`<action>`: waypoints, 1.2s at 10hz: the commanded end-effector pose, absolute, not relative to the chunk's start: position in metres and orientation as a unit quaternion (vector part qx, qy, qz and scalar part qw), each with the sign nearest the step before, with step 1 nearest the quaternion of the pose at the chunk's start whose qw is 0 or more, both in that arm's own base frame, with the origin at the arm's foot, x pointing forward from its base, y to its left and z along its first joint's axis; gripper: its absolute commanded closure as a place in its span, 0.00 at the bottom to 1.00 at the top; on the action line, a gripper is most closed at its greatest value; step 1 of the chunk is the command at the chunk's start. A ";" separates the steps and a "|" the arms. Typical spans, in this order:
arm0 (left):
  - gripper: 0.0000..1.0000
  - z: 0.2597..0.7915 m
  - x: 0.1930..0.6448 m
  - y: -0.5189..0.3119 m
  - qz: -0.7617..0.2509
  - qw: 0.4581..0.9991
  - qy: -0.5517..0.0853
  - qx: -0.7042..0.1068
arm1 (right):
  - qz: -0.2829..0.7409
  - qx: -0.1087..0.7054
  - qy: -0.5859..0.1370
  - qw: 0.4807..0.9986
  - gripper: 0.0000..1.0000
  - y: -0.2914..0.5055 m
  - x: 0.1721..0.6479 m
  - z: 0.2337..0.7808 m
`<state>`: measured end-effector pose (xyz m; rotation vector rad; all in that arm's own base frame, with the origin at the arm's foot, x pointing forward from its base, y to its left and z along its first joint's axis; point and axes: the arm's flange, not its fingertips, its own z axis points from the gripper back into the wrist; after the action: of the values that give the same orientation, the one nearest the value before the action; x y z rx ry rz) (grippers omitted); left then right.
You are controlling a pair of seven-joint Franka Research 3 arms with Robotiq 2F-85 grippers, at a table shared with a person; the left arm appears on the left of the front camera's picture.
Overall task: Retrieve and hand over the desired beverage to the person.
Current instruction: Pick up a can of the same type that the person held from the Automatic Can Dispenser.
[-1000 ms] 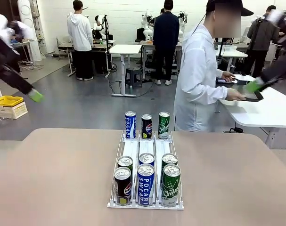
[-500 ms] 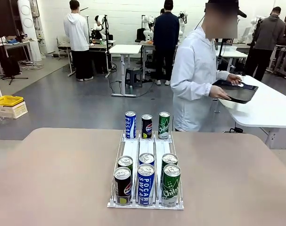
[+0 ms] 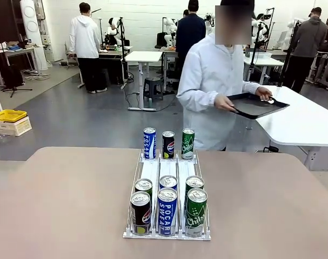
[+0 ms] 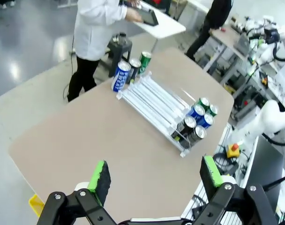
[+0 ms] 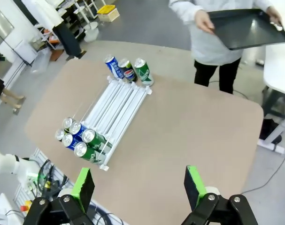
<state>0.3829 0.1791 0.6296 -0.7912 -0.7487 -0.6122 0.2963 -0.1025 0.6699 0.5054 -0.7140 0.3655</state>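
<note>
Beverage cans [image 3: 167,208] racked, far beneath both tools, untouched.
One bench [image 3: 61,205] spreads under the left tool [image 4: 155,171] and right tool [image 5: 140,180], both wide open and empty; beyond them one person [image 3: 207,91] holds one black tray [image 3: 255,106], likely to receive a drink; one three-lane rack [image 3: 151,170] keeps six cans reachable, three more stand just behind it.

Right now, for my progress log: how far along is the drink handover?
Done: nothing visible; six cans stand in the rack, three just behind it. In hand: nothing; the left gripper and right gripper hang open and empty above the table. The person holds a black tray, no can on it. Left: choosing a can, gripping it, handing it over.
</note>
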 end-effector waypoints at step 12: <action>0.00 0.629 0.355 0.169 -0.291 0.793 -0.397 -0.358 | 0.173 0.240 -0.345 0.891 0.00 -0.096 0.296 0.658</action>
<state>0.3545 0.1671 0.6256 -0.7494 -0.8413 -0.6289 0.2947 -0.0961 0.6584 0.5051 -0.7212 0.3612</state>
